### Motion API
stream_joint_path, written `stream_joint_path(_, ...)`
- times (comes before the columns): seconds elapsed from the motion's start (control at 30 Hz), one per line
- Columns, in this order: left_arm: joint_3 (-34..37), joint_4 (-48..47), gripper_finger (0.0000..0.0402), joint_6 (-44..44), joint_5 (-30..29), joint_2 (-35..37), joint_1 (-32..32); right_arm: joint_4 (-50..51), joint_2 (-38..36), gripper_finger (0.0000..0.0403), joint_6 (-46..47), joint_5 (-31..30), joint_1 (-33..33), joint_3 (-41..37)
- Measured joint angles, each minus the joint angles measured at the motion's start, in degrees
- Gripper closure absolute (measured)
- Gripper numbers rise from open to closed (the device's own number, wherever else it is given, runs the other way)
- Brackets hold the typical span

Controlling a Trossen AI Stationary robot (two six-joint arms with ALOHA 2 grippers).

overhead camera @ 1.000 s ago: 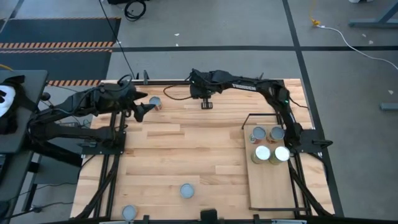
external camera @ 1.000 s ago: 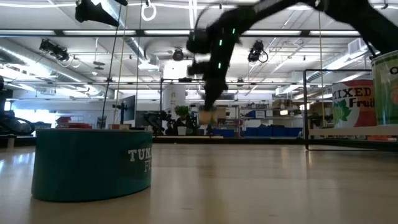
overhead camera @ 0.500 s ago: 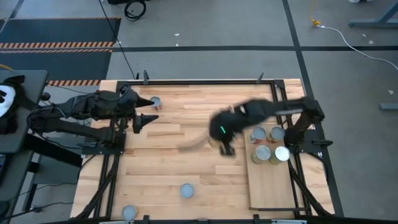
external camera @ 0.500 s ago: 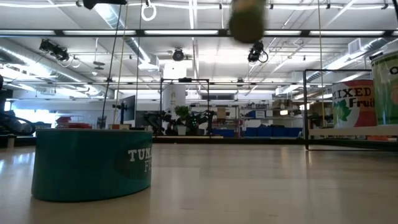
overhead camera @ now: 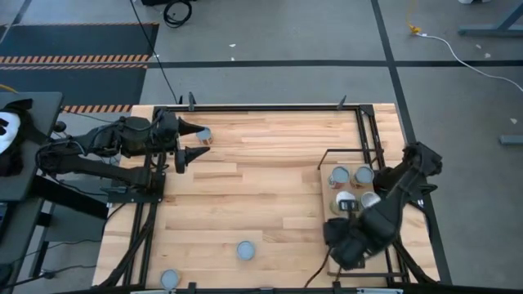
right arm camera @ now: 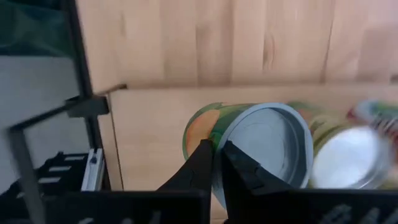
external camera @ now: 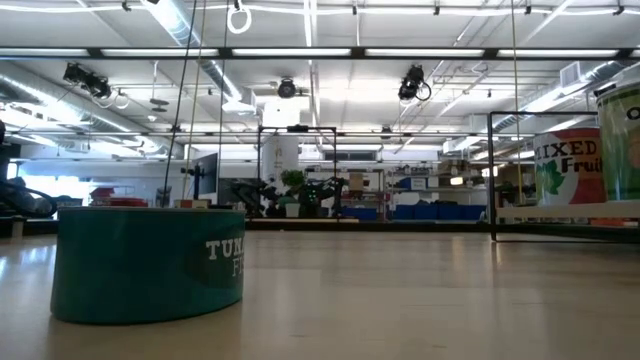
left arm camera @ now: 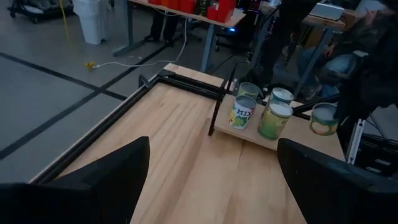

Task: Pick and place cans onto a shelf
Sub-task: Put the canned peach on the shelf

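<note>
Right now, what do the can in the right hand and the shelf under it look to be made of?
The can looks like metal: dull silvery-grey lid with a raised rim, and a glossy printed label, probably paper. The shelf looks like pale unfinished wood with faint grain, framed at one end by thin black wire, likely metal.

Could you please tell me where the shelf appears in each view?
High view: the shelf, right side, partly under the right arm.
Low view: far right, edge-on.
Left wrist view: across the table, bearing cans.
Right wrist view: pale board behind the nearest can.
Shared landmark: its black wire frame.
</note>
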State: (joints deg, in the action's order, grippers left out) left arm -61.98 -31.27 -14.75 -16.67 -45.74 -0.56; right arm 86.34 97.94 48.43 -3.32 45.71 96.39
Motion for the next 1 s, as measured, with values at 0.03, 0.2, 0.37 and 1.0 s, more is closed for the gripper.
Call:
stream_joint_path(0.03,0.0,0.0,0.0045,-0.1,-0.2,0.0,0.0,-1.4,-0.6,0.0382,2.1,-0.2,1.3,-2.0)
stream_joint_path(0.2,0.0,0.0,0.0045,-2.6,-0.5,0.0,0.0,-12.1,-4.9,0.0382,4.9,-0.2,6.9,-14.4)
stream_joint_path(0.37,0.0,-0.3,0.0045,-3.6,-0.5,0.0,-0.1,-16.9,-7.4,0.038,2.6,-1.4,8.4,-24.5)
stream_joint_path(1.0,0.0,0.4,0.0045,-6.8,-1.5,0.0,-0.1,-27.4,-8.9,0.0368,-6.4,-7.1,8.0,-32.0)
